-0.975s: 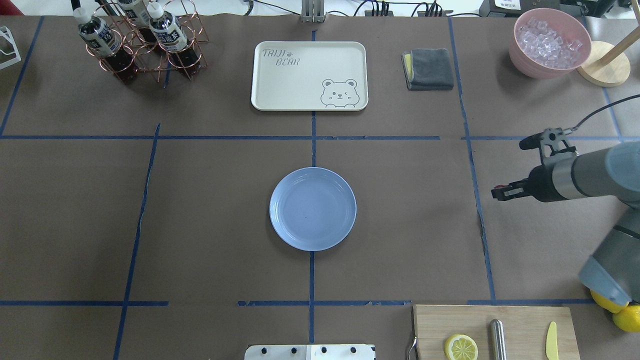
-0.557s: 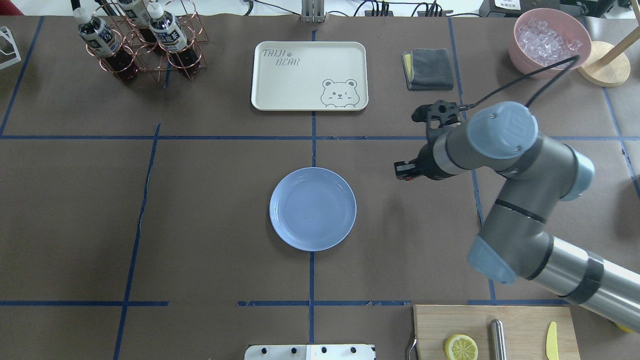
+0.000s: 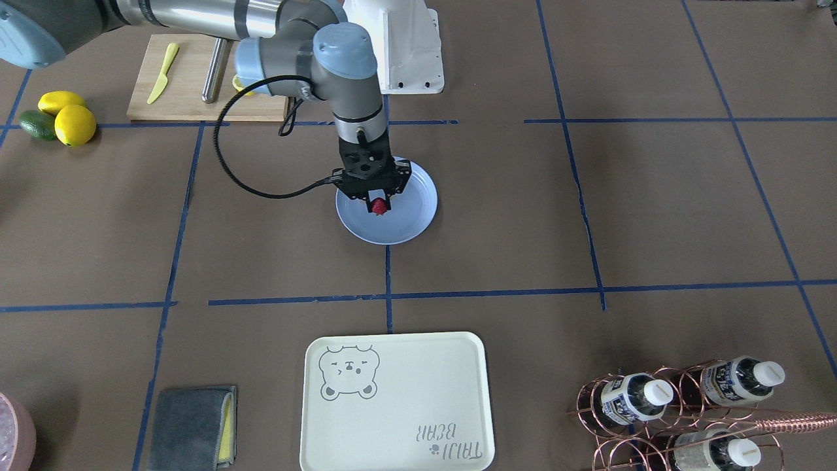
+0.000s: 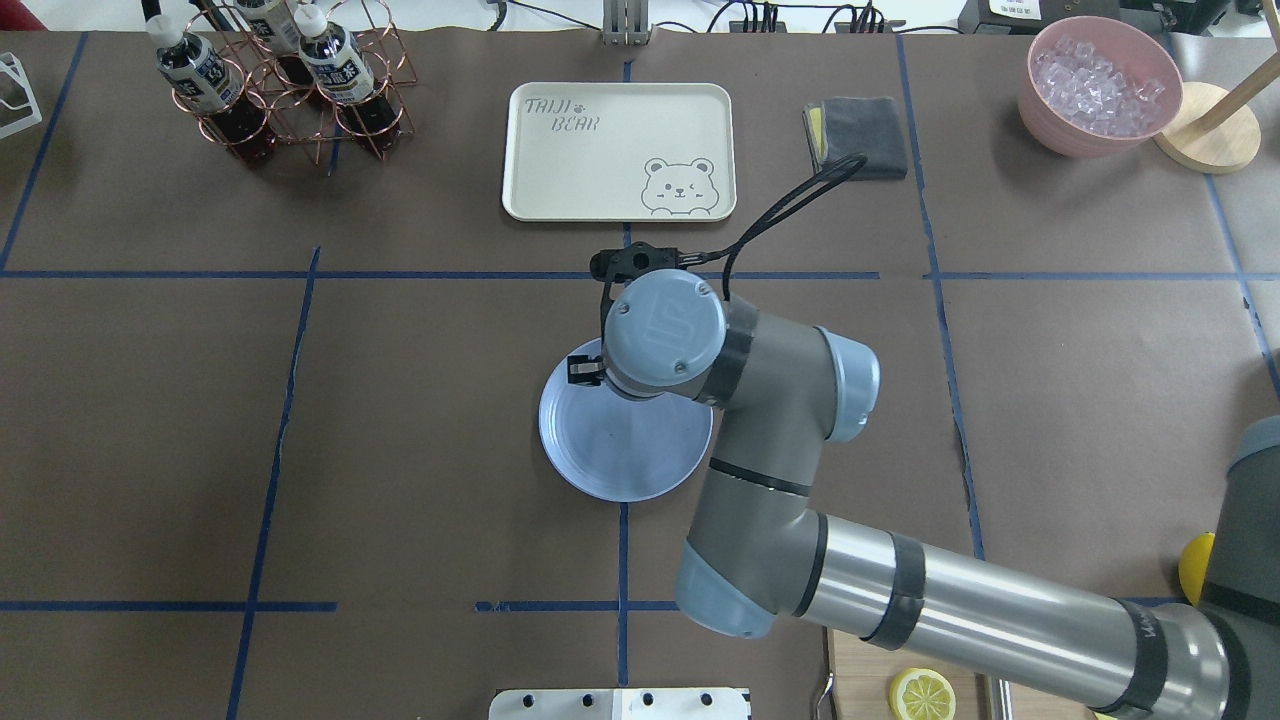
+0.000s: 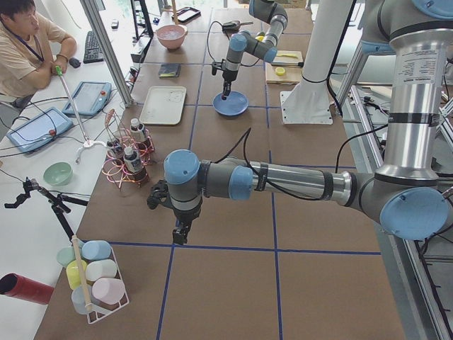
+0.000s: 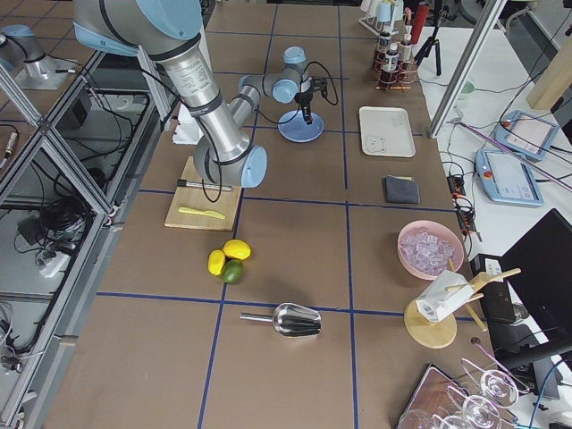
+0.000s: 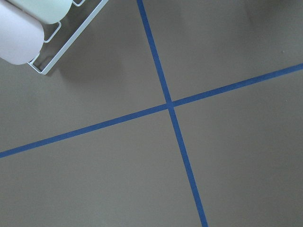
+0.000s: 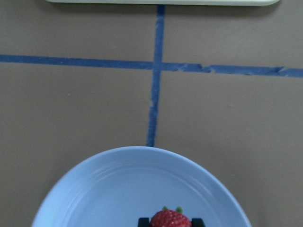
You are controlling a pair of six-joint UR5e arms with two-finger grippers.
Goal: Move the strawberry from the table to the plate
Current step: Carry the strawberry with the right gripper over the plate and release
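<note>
In the front-facing view my right gripper point(image 3: 378, 208) points straight down over the pale blue plate point(image 3: 409, 226) and is shut on the small red strawberry point(image 3: 378, 207). The right wrist view shows the strawberry point(image 8: 169, 219) pinched between the two black fingertips point(image 8: 144, 221), with the plate point(image 8: 113, 189) below it. Whether the berry touches the plate I cannot tell. From overhead the wrist covers the berry and the far part of the plate point(image 4: 620, 460). My left gripper point(image 5: 180, 234) hangs over bare table point(image 5: 233, 283) far off to the left; open or shut I cannot tell.
A cream bear tray point(image 4: 618, 150) lies beyond the plate, flanked by a copper bottle rack point(image 4: 290, 85) and a grey cloth point(image 4: 860, 135). A pink ice bowl point(image 4: 1100, 85) stands far right. Lemons point(image 3: 65, 118) and a cutting board point(image 3: 189, 85) sit near the robot. A person point(image 5: 28, 42) sits nearby.
My right arm has swung left across the table, carrying the strawberry from the right side to above the plate. Nothing else on the table has shifted.
</note>
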